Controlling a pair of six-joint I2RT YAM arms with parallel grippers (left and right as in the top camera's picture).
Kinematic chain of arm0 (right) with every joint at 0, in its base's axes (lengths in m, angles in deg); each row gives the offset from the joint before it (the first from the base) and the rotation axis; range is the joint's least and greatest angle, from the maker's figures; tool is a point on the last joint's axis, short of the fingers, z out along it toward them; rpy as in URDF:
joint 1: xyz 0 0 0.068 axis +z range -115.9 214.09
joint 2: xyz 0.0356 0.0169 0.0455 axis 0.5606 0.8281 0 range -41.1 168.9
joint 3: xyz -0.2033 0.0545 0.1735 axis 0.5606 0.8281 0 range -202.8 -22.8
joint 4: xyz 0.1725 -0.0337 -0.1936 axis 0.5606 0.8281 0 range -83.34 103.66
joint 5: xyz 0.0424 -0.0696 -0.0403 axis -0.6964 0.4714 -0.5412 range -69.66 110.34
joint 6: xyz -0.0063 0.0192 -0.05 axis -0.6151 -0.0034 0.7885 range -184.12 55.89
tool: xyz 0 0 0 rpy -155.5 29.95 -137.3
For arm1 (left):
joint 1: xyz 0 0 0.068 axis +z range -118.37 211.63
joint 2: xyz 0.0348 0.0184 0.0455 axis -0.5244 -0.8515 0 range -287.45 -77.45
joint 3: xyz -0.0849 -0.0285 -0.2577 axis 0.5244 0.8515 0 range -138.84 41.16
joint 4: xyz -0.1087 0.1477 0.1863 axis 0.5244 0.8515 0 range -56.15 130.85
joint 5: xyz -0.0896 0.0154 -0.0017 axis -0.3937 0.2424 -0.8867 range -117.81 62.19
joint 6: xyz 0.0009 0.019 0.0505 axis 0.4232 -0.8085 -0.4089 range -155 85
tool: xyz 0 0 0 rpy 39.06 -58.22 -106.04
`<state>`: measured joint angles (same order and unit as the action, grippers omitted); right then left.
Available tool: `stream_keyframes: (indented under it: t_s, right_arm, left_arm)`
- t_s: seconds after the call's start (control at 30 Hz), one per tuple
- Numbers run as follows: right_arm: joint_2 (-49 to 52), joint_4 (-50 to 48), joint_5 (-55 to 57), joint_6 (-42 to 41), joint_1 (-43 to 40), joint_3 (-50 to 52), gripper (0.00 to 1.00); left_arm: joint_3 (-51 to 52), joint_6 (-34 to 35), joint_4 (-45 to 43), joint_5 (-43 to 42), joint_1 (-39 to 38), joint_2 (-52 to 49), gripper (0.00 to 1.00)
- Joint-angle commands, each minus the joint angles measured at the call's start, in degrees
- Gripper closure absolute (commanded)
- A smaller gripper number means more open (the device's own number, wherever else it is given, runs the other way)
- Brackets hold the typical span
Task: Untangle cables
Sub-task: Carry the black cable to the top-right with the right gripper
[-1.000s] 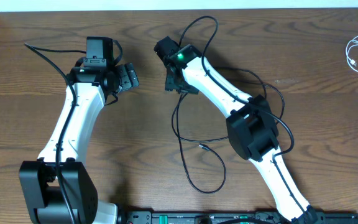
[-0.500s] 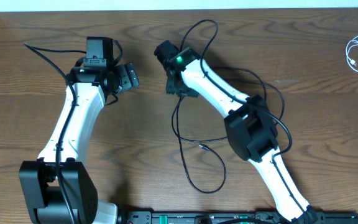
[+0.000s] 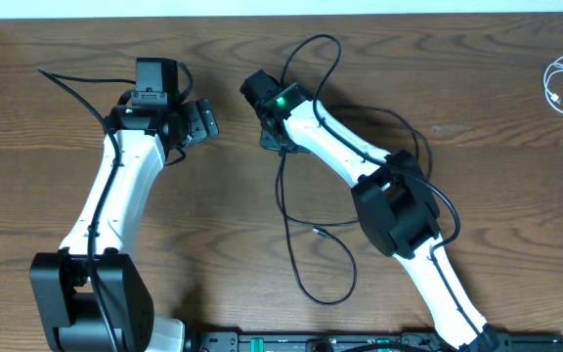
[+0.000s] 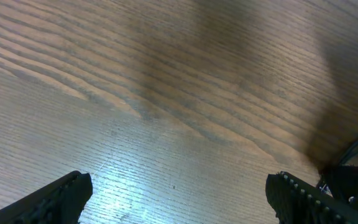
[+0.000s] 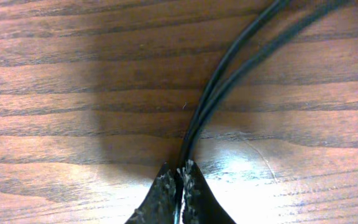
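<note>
Between the closed right fingers (image 5: 190, 190), two black cable strands (image 5: 204, 106)

White arms (image 3: 115, 186), black joints (image 3: 394, 210), 1 green light (image 3: 281, 95).

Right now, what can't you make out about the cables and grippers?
- Overhead: the right arm hides how the black cables cross beneath it.
- Overhead: the right edge cuts off the white cable.
- Right wrist: the right gripper is shut on the black cables; its fingers hide whether both strands are pinched.
- Left wrist: a dark shape beside the open left gripper is blurred, cut by the right edge.
</note>
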<state>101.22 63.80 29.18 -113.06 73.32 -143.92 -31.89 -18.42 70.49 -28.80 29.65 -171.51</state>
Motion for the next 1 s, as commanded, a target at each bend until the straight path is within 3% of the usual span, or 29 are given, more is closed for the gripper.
stream_keyframes:
  t_s: [0.0, 0.27, 0.5, 0.63, 0.73, 0.97]
  right_arm:
    - [0.7, 0.3, 0.3, 4.4, -0.9, 1.2, 0.99]
    - [-3.7, 1.3, -11.7, 27.6, -10.1, -4.9, 0.99]
    - [-16.9, 1.6, -14.4, 46.6, -22.8, -6.6, 0.99]
    - [-27.0, 0.5, -14.4, 50.1, -32.5, -6.6, 0.99]
    - [-35.9, -2.2, -14.4, 50.1, -44.4, -6.6, 0.99]
    - [-43.6, -7.5, -17.4, 52.6, -66.8, -6.6, 0.99]
  left_arm:
    - [-1.2, 0.5, 0.2, 0.1, 0.2, 0.3, 0.06]
    - [-1.2, 0.5, 0.2, 0.1, 0.2, 0.3, 0.06]
    - [-1.2, 0.5, 0.2, 0.1, 0.2, 0.3, 0.06]
    - [-1.2, 0.5, 0.2, 0.1, 0.2, 0.3, 0.06]
    - [-1.2, 0.5, 0.2, 0.1, 0.2, 0.3, 0.05]
    - [-1.2, 0.5, 0.2, 0.1, 0.2, 0.3, 0.05]
